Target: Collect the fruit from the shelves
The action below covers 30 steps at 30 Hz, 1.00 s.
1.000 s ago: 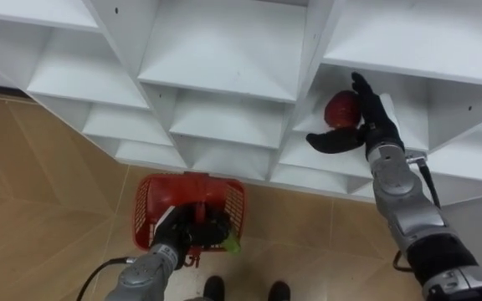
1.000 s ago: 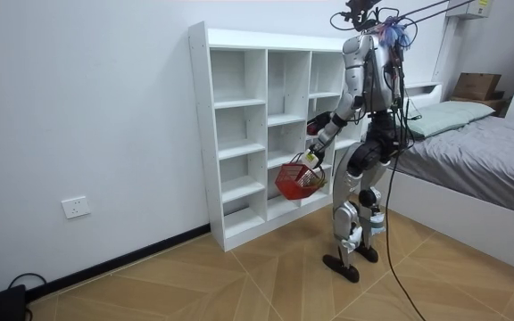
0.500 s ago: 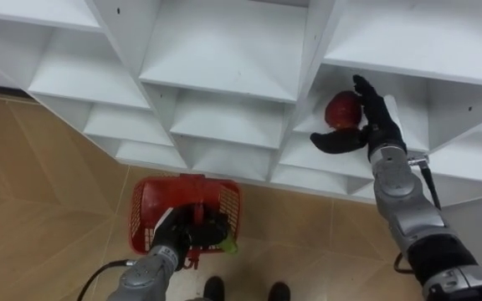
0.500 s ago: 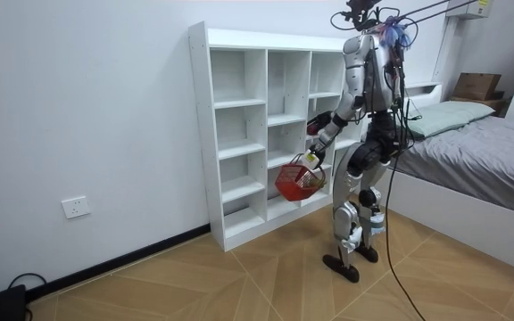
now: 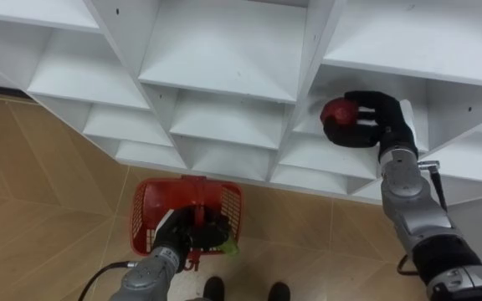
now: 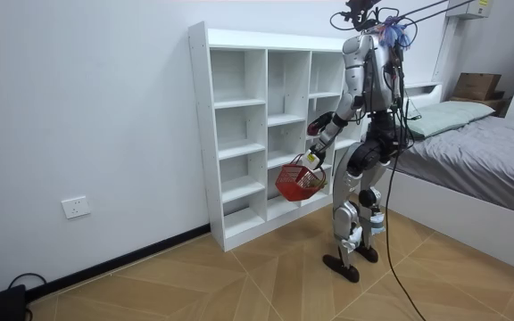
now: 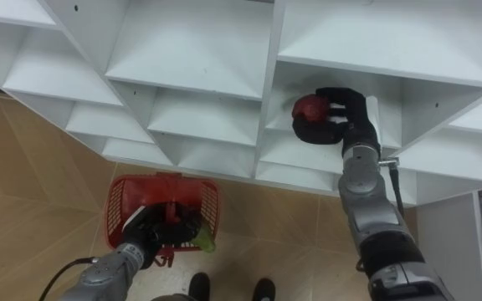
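A red apple (image 5: 336, 111) (image 7: 308, 107) lies in a right-hand compartment of the white closet (image 5: 224, 58) (image 6: 239, 134). My right hand (image 5: 371, 117) (image 7: 340, 113) has its fingers curled round the apple on that shelf. Low down, my left hand (image 5: 187, 234) (image 7: 151, 226) is shut on the handle of a red plastic basket (image 5: 149, 209) (image 7: 124, 201) (image 6: 298, 181) that hangs in front of the lower shelves. Something green (image 5: 230, 246) shows at the basket's right rim. In the room view I stand upright, close to the closet's right end.
The other closet compartments look bare. A wooden floor (image 5: 48, 192) lies below. A bed (image 6: 480, 160) stands on the room view's right, just behind me. A wall socket (image 6: 76, 207) sits low on the wall on the room view's left.
My right hand's fingers were straight beside the apple; they have now closed round it. The basket and left hand have barely moved.
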### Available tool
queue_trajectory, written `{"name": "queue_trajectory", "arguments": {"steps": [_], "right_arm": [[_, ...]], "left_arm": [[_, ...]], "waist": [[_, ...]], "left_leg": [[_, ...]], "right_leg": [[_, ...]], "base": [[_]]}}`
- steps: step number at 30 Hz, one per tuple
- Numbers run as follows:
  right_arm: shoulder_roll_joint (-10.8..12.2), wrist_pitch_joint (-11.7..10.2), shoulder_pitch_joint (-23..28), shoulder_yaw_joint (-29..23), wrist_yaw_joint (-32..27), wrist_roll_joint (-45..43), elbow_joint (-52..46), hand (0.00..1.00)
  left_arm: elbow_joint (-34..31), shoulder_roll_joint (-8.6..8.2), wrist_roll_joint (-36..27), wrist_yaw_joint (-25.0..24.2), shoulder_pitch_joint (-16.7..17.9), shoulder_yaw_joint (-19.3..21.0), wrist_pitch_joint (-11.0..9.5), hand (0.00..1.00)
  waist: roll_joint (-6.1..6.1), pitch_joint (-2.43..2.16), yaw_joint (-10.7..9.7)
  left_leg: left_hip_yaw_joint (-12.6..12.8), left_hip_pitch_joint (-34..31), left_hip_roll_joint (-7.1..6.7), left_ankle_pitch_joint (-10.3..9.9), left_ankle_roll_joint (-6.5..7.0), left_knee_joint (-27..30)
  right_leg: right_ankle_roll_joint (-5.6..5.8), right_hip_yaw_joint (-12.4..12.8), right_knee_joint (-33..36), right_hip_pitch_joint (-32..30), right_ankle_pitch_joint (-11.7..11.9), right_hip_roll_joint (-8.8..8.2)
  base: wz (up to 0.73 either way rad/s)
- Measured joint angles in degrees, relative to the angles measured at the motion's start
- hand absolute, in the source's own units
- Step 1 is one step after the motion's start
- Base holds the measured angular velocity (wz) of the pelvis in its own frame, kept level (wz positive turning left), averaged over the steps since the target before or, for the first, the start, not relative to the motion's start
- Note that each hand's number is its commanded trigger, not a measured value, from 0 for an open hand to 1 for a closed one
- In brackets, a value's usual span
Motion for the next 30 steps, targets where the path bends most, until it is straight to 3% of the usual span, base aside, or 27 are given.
{"name": "queue_trajectory", "arguments": {"steps": [18,30], "right_arm": [[0.33,0.26,-0.02,0.08,0.16,-0.20,0.13,1.00],[0.77,1.03,0.00,4.53,6.02,-0.02,-3.20,1.00]], "left_arm": [[0.00,0.07,-0.17,-0.06,0.00,0.10,0.00,1.00],[0.03,-0.07,-0.11,-1.56,-0.31,-0.02,-0.02,1.00]], "waist": [[-0.06,-0.04,0.06],[-0.08,-0.05,0.07]], "left_leg": [[0.62,0.34,0.04,0.01,0.00,0.00],[1.50,0.61,0.21,0.01,0.00,-0.03]], "right_leg": [[0.00,0.37,0.22,0.07,0.00,-0.01],[-0.01,1.07,0.46,-0.15,0.00,0.10]], "base": [[-0.01],[-0.03]]}}
